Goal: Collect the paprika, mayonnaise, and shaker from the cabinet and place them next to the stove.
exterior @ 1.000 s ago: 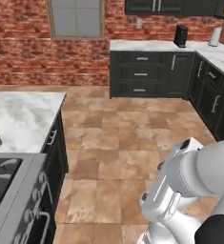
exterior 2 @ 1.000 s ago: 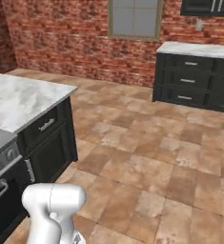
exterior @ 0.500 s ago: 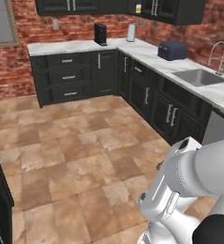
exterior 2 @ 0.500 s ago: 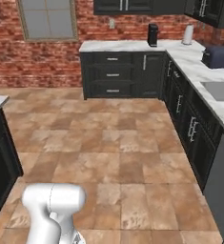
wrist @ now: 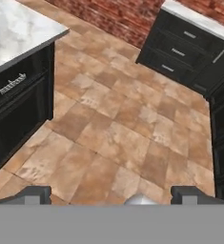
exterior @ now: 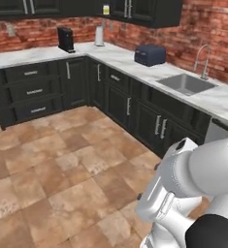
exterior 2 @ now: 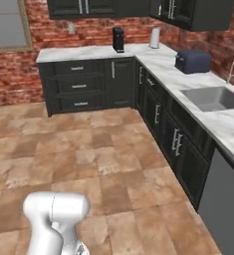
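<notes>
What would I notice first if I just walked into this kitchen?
Probably the red brick wall behind the dark cabinets with their white marble counter. Next, the blue-grey toaster beside the steel sink, and the black coffee machine in the corner. Up close stands the robot's big white arm.

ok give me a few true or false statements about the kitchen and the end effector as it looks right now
1. The end effector is open with nothing between its tips. True.
2. The sink sits in the marble counter. True.
3. The toaster is red. False: it is dark blue.
4. The coffee machine stands on the floor. False: it stands on the counter.
5. The wall cabinets are dark with silver handles. True.
</notes>
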You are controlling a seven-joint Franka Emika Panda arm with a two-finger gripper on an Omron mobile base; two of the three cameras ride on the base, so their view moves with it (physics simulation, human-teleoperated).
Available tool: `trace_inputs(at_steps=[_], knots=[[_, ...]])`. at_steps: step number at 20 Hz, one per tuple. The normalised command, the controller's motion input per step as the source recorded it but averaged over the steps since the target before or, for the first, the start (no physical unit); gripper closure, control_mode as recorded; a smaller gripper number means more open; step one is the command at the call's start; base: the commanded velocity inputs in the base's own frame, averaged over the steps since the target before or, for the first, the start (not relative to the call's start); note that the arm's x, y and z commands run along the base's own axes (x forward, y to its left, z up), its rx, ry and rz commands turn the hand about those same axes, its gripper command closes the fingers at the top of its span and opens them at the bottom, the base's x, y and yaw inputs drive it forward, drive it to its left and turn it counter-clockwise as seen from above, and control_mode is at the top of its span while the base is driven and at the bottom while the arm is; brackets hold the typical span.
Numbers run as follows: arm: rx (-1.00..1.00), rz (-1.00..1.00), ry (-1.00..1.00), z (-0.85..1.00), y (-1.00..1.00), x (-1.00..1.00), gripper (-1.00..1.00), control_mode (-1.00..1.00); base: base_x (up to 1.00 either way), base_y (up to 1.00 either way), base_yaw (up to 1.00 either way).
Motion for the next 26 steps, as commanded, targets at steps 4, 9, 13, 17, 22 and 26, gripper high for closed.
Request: trace_inputs(at_steps=[4, 9, 13, 17, 22, 26], knots=[[0.0, 0.0, 0.0, 0.0, 0.0, 0.0, -1.0, 1.0, 1.0, 0.0, -0.26], [0.0, 0.0, 0.0, 0.0, 0.0, 0.0, -1.0, 1.0, 1.0, 0.0, -0.32], [0.0, 0.0, 0.0, 0.0, 0.0, 0.0, -1.0, 1.0, 1.0, 0.08, -0.36], [0.0, 0.0, 0.0, 0.0, 0.0, 0.0, -1.0, 1.0, 1.0, 0.16, -0.4], [0.0, 0.0, 0.0, 0.0, 0.0, 0.0, -1.0, 1.0, 1.0, 0.2, -0.4], [0.0, 0.0, 0.0, 0.0, 0.0, 0.0, -1.0, 1.0, 0.94, 0.19, -0.38]])
